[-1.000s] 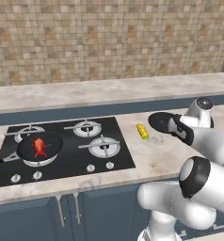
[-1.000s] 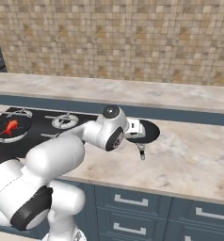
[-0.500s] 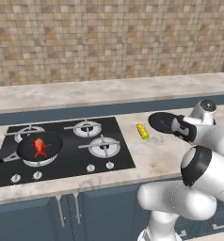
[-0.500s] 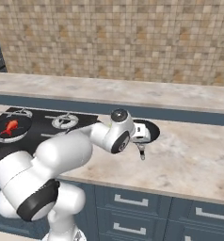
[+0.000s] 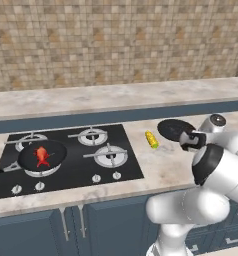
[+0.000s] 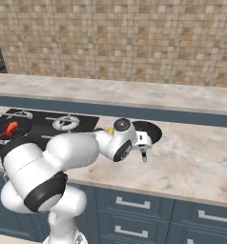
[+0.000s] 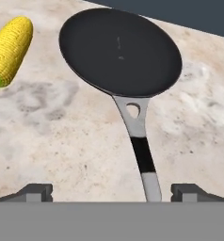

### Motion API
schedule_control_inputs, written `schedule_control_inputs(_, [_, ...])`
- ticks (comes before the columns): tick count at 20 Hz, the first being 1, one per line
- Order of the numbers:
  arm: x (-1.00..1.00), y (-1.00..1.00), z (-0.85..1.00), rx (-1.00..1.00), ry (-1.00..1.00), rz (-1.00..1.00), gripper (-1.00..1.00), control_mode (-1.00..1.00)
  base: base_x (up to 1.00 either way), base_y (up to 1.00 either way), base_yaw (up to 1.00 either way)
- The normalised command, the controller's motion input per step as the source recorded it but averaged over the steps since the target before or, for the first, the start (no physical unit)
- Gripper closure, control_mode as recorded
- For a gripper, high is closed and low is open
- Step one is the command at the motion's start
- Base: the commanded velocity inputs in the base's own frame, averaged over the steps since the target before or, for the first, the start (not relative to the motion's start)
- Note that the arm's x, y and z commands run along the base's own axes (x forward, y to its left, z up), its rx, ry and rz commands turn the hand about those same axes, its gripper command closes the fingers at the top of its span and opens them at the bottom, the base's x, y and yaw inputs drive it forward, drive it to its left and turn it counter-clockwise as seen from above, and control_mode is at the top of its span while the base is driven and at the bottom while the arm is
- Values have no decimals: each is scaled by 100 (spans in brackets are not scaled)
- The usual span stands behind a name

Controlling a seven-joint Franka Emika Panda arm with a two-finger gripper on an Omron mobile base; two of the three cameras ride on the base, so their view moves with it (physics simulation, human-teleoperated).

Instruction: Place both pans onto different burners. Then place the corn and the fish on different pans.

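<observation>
You see no readable writing or brand marks. Count two pans: one pan (image 5: 42,156) sits on the front-left burner (image 5: 38,167) with the fish (image 5: 41,154) inside; the second pan (image 7: 120,51) lies on the table (image 7: 62,141), its handle (image 7: 143,155) running between the claw (image 7: 112,190) fingertips (image 7: 37,190), which stand spread wide, gripping nothing. One corn (image 7: 9,51) lies just beside this pan.
</observation>
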Motion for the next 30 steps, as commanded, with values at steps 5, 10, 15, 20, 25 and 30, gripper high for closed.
schedule_control_inputs(5, [23, -6, -27, -1, 0, 0, -100, -100, 0, 0, 0])
schedule_control_inputs(10, [25, -15, -20, -1, 0, 0, -100, -100, 0, 0, 0])
schedule_control_inputs(15, [26, -18, -17, 0, 0, 0, -100, -100, 0, 0, 0])
schedule_control_inputs(20, [24, -20, -12, 0, 0, 0, -100, -100, 0, 0, 0])
schedule_control_inputs(25, [14, -21, -2, 0, 0, 0, -100, -100, 0, 0, 0])
schedule_control_inputs(30, [18, -20, -9, 0, 0, 0, -100, -100, 0, 0, 0])
